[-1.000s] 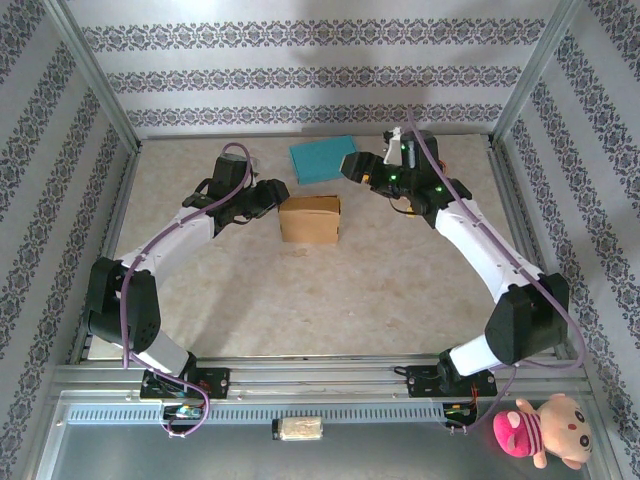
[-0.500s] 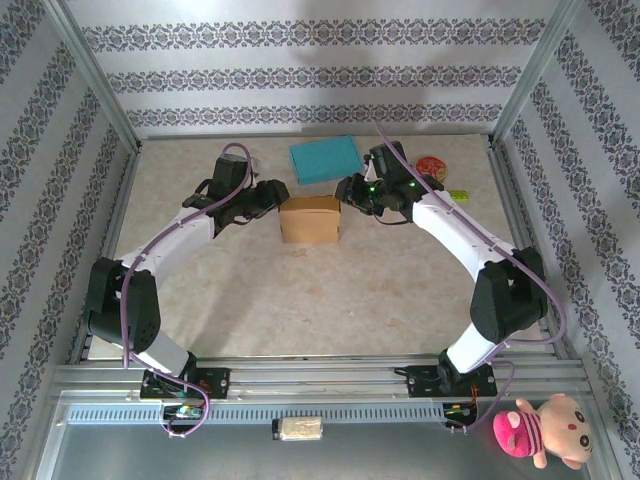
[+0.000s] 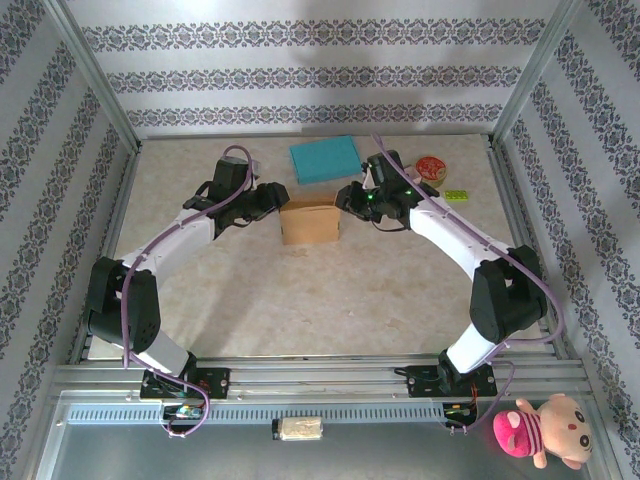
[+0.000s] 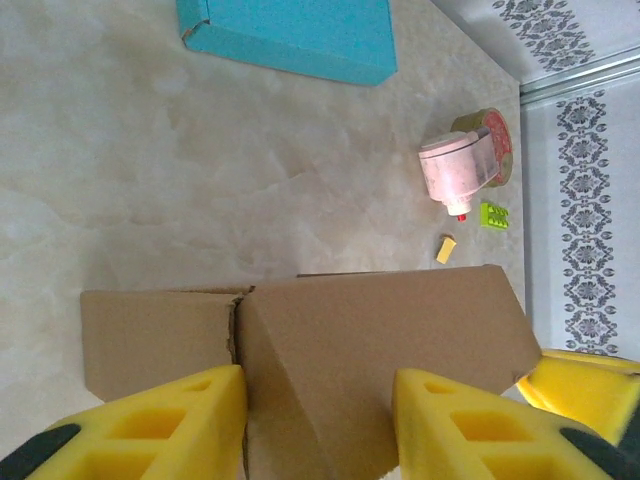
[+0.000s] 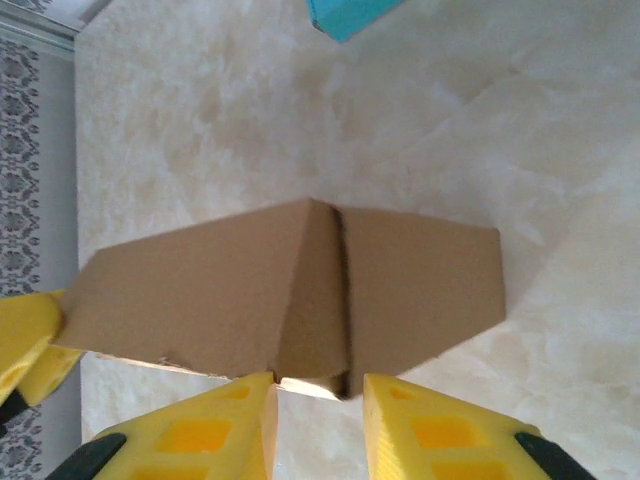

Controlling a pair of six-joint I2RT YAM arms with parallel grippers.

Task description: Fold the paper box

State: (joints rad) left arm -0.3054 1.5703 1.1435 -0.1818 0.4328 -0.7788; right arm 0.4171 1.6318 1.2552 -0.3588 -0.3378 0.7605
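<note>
Checking top view first: cardboard box (image 3: 310, 221) sits on the marble-look tabletop (image 3: 300, 300), about mid-width, in the far half. Left gripper (image 3: 272, 197) is at the box's upper-left corner and right gripper (image 3: 345, 198) at its upper-right corner. Both tips are at or on the cardboard; jaw state isn't readable from up here. Teal box (image 3: 324, 158) lies flat just behind the cardboard one, apart from it. Red round disc (image 3: 431, 166) and green brick (image 3: 456, 195) are off to the right, near the side rail. Pink plush toy (image 3: 540, 430) sits off the table, bottom right.

Left wrist: yellow fingers (image 4: 150, 425) stand part-way apart, with the cardboard box (image 4: 370, 350) filling the gap and running on behind both of them. The box's upright side wall shows to the left. Can't tell whether the pads pinch cardboard or just straddle it. Right gripper's yellow finger (image 4: 585, 385) shows at the box's far end. Beyond are the teal box (image 4: 290, 35), a pink-and-white container (image 4: 458, 172) on its side next to the red disc, the green brick (image 4: 492, 214), and a small yellow piece (image 4: 446, 249).

Right wrist: yellow fingers (image 5: 200, 440) are close together with a narrow gap, and the box's near edge at the crease sits right in that gap. Clamped or just short of it, can't tell. The box (image 5: 300, 290) reads as two panels meeting at a crease, with the left gripper's finger (image 5: 25, 345) at its left end. A corner of the teal box (image 5: 350, 12) shows at the top.
</note>
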